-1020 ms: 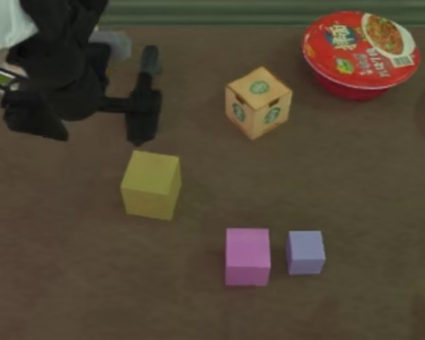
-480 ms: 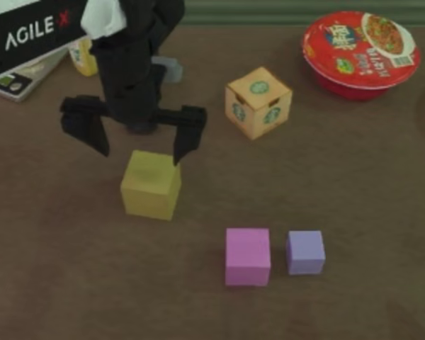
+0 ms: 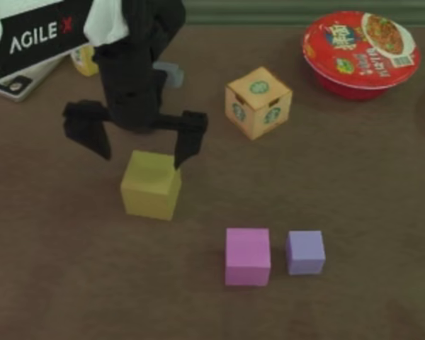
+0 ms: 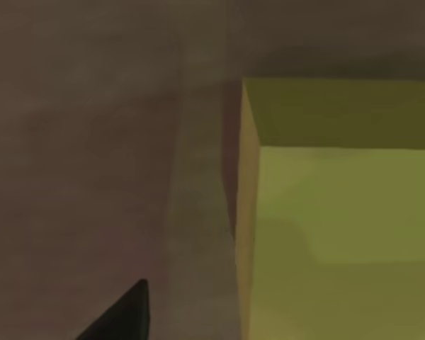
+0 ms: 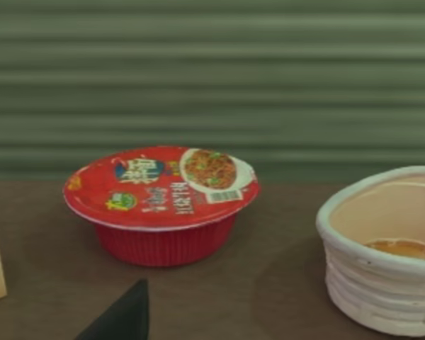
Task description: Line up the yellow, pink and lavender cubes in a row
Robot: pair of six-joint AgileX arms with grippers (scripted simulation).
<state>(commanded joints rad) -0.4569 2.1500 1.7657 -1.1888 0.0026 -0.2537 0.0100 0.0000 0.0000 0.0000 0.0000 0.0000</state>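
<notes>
The yellow cube [image 3: 150, 188] sits left of centre on the brown table. My left gripper [image 3: 142, 156] hangs open over the cube's far edge, with one black finger on each side and wider apart than the cube. In the left wrist view the yellow cube [image 4: 340, 212] fills the right half of the picture beside one dark fingertip [image 4: 124, 319]. The pink cube [image 3: 247, 256] and the smaller lavender cube [image 3: 305, 252] stand side by side near the front, a small gap between them. My right arm is out of the top view; its wrist view shows one dark fingertip [image 5: 124, 315] with nothing held.
An orange-tan box with green logos [image 3: 258, 103] stands behind the cubes. At the back right is a red noodle bowl [image 3: 360, 51], with a white ribbed bowl [image 5: 386, 248] beside it. A small yellow object [image 3: 83, 60] and a flat card [image 3: 14, 85] lie at the back left.
My left arm swung in from the back left and turned its gripper. The open fingers now span the yellow cube's far edge, a little nearer than half a second ago. The cubes have not moved.
</notes>
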